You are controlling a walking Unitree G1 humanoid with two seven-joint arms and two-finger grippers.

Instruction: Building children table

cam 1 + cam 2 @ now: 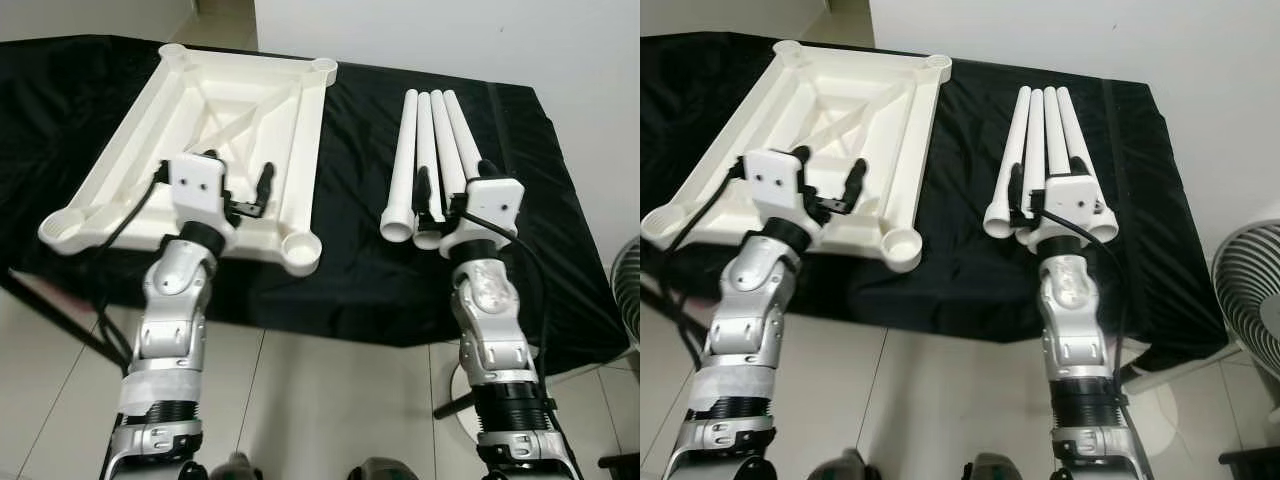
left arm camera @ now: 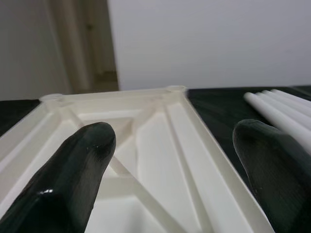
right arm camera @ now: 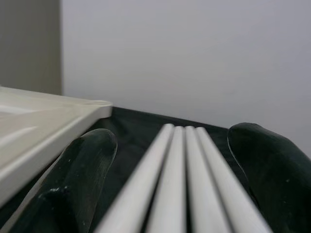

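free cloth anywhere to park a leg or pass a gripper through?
Bare black cloth forms a strip between the upturned tabletop and the four legs, narrowing slightly toward the near edge. Another patch lies right of the legs, out to the cloth's right edge. Crowded: left gripper over the tabletop, right gripper over the legs' near ends, jaws open on both.

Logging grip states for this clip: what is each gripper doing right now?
Left gripper: open, empty, over the upturned white tabletop.
Right gripper: open, empty, straddling the near ends of the white table legs.
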